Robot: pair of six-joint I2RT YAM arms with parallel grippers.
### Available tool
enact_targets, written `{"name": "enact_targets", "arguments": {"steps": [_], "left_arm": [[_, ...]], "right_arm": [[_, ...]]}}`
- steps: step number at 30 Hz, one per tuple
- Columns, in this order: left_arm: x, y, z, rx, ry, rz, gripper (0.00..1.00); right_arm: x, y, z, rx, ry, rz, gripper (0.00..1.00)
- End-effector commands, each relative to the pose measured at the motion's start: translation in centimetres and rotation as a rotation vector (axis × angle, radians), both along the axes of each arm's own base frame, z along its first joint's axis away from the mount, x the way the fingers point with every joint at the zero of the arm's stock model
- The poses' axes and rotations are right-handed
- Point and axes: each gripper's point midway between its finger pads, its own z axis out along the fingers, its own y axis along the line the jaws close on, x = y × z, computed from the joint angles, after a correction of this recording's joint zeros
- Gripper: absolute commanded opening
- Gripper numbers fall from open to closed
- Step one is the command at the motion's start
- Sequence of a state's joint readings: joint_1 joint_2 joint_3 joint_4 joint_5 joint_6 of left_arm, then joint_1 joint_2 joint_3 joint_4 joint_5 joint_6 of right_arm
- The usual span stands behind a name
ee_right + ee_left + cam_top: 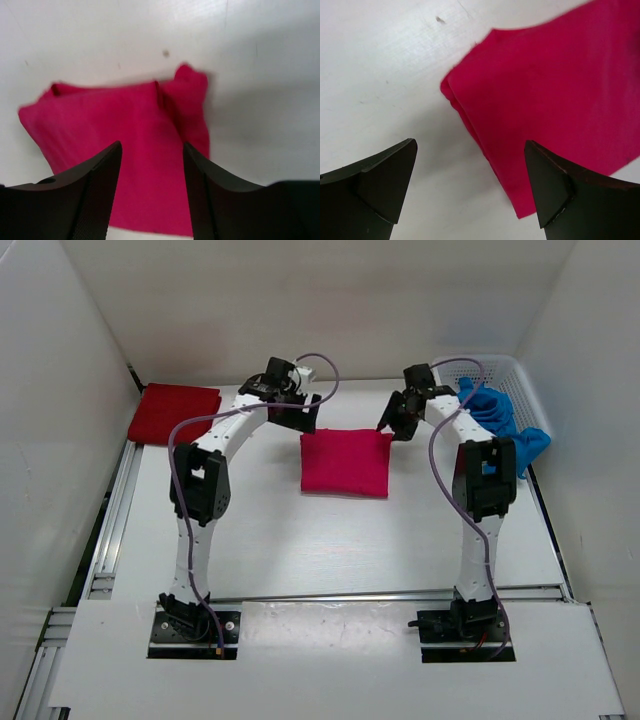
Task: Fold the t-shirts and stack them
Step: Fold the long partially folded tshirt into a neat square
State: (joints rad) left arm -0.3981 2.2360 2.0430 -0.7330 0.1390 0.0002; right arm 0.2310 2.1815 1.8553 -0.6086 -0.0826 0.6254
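A magenta-pink t-shirt (346, 462) lies folded into a neat rectangle at the middle of the table. My left gripper (293, 416) hovers just off its far left corner, jaws wide open and empty; that view shows the folded corner of the pink t-shirt (555, 95) below. My right gripper (396, 424) hovers over the far right corner, jaws apart with nothing between them, above the pink t-shirt (125, 125). A dark red t-shirt (174, 413) lies folded at the far left. A bright blue t-shirt (500, 415) spills crumpled out of the basket at the far right.
The white mesh basket (520, 375) stands at the back right corner against the wall. White walls close in the table on three sides. A metal rail (112, 530) runs along the left edge.
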Motion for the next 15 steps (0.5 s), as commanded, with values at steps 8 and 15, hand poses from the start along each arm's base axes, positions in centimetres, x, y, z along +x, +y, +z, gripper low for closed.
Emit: {"name": "enact_targets", "arguments": {"steps": [8, 15], "left_arm": [[-6.0, -2.1, -5.1, -0.107, 0.268, -0.137, 0.99], [-8.0, -1.5, -8.9, -0.112, 0.384, -0.14, 0.99]], "right_arm": [[-6.5, 1.1, -3.9, 0.076, 0.201, 0.11, 0.59], [-7.9, 0.5, -5.5, 0.052, 0.25, 0.09, 0.56]]}}
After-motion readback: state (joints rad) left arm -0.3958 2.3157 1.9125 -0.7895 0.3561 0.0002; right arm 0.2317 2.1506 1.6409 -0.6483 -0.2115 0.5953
